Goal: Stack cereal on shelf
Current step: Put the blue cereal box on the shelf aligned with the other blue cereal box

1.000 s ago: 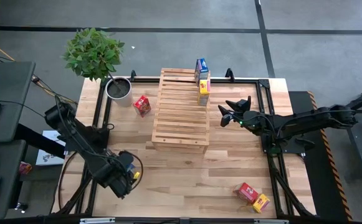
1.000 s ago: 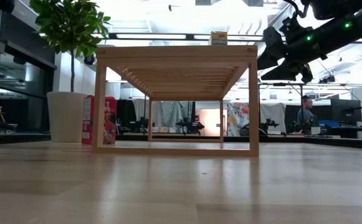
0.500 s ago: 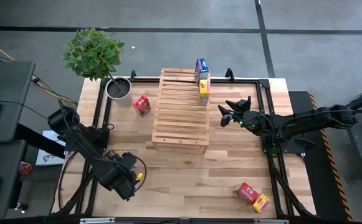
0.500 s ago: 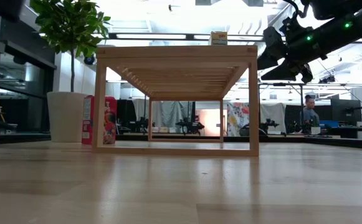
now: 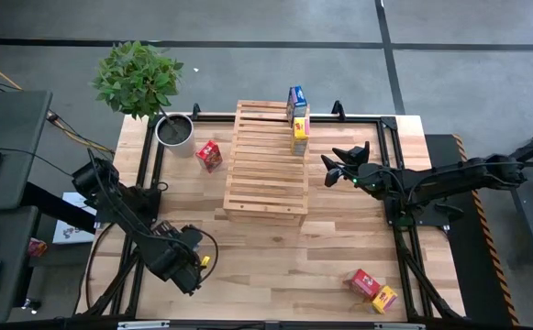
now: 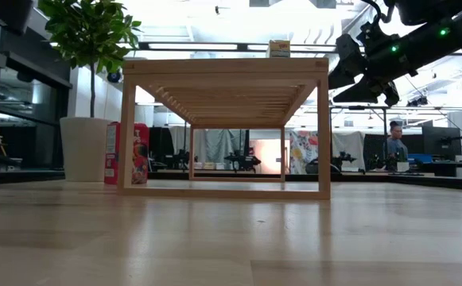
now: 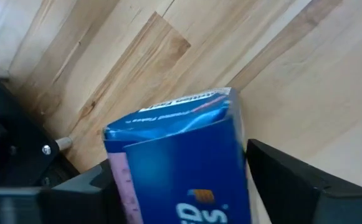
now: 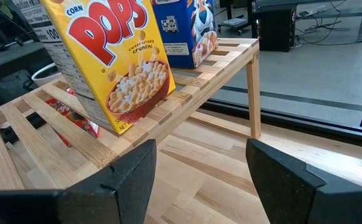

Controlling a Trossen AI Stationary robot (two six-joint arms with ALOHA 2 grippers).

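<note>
Low over the tabletop's [image 5: 275, 257] near-left corner, the left claw [image 5: 195, 266] pinches a blue cereal box [image 7: 181, 168], while the right claw [image 5: 337, 163] hovers spread beside the shelf [image 5: 266, 165].

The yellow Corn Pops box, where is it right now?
In the high view the yellow Corn Pops box stands on the shelf, at its far right edge, right beside a blue cereal box. The right gripper hovers open nearby.

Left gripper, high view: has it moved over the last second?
Yes, slightly. The left gripper, with a blue cereal box between its fingers, has dipped a little lower but barely shifted across the table, judged against the tabletop planks.
</note>
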